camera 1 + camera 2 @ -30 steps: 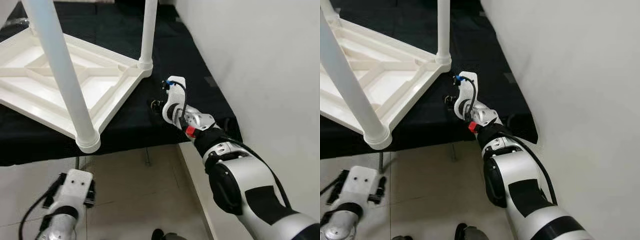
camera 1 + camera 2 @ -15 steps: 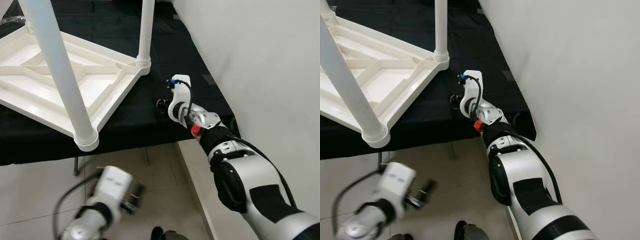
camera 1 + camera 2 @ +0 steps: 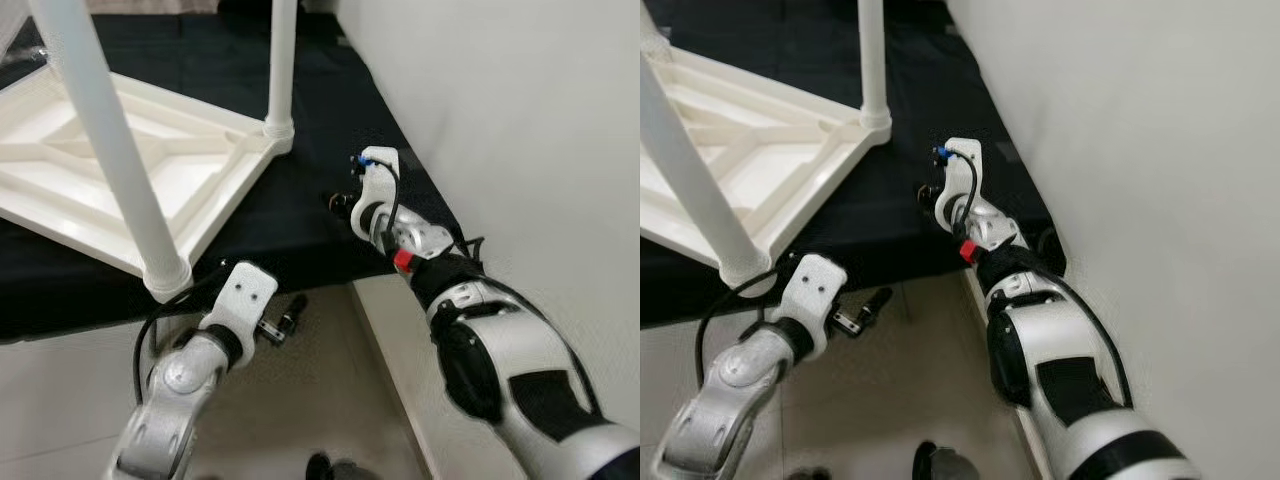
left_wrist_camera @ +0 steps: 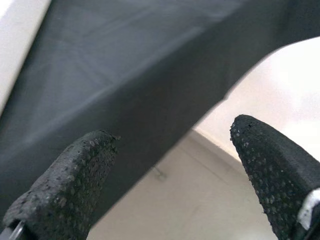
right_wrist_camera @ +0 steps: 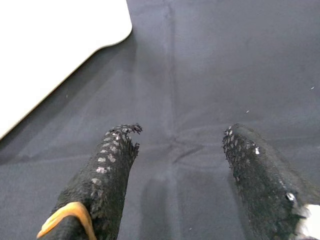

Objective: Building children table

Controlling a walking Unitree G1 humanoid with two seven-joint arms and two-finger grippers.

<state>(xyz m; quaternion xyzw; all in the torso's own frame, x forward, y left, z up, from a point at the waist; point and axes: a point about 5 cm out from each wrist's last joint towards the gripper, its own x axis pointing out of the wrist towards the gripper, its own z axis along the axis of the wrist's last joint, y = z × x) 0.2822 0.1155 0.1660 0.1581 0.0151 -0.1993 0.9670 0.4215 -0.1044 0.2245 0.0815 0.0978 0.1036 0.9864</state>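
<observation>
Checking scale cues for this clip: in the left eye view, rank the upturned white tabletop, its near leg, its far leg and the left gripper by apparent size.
1. Tabletop
2. Near leg
3. Far leg, though it is farther away and cropped, so the two legs may really match
4. Left gripper

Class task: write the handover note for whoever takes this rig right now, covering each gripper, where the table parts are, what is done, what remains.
Left gripper: open, holding nothing, raised below the front edge of the black cloth, near the closest leg.
Right gripper: open, holding nothing, low over the cloth beside the table's corner.
Children's table: white, upside down on the cloth.
Done: the closest leg, the far leg and a third leg at the back stand upright in corner sockets.
Left: one corner is out of frame, so check it; whether the legs are tight cannot be judged. The table is not yet turned upright.
</observation>
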